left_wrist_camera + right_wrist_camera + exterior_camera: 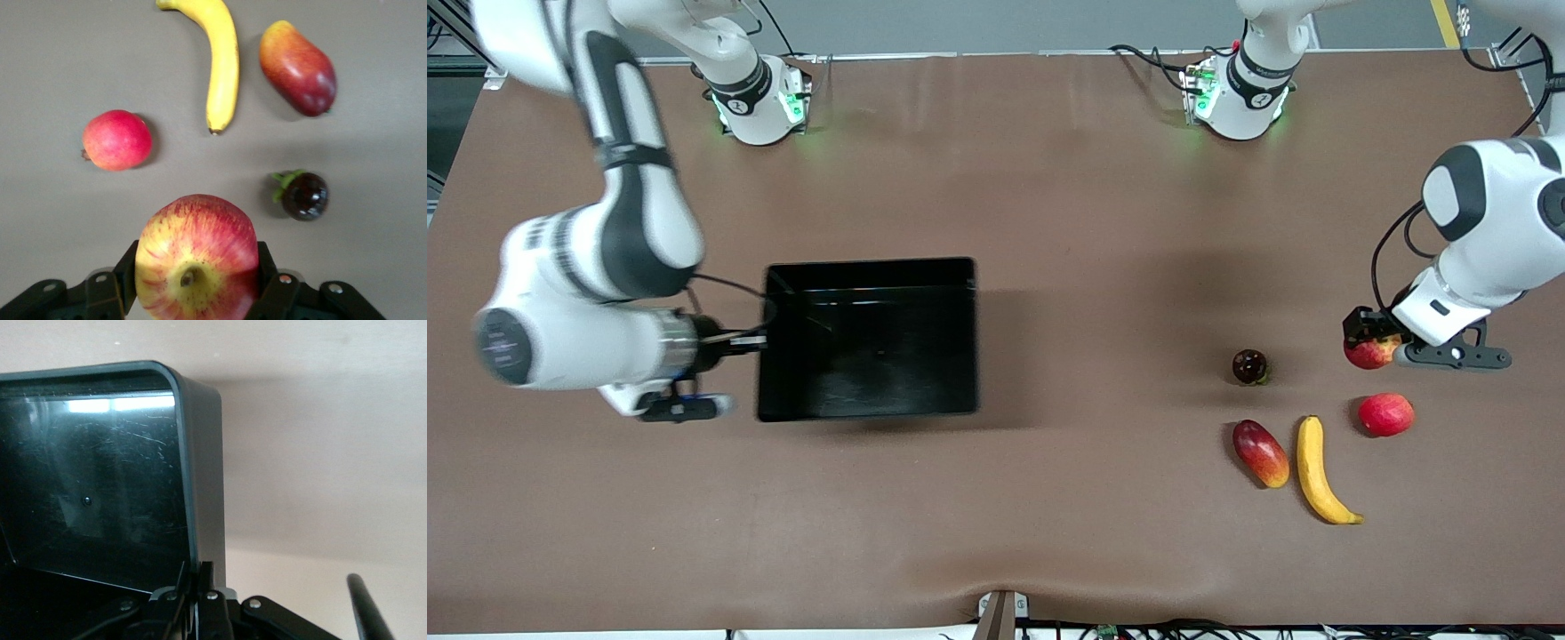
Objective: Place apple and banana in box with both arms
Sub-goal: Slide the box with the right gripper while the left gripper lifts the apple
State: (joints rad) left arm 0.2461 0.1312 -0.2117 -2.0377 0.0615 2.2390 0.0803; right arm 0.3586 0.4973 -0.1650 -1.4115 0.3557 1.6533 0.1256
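Fingers (pixel 267 283) of left gripper (pixel 197 293) half-hiding apple (pixel 197 257), right gripper (pixel 198 600) pinching box (pixel 207 487) wall

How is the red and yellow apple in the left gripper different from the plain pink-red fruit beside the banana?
The small round red-and-yellow streaked apple is clamped in the left gripper, while the plain pink-red fruit lies free on the brown table. The apple shows yellow patches and a stem dimple; the pink-red fruit is evenly coloured and slightly oblong. Both are small reddish fruits.
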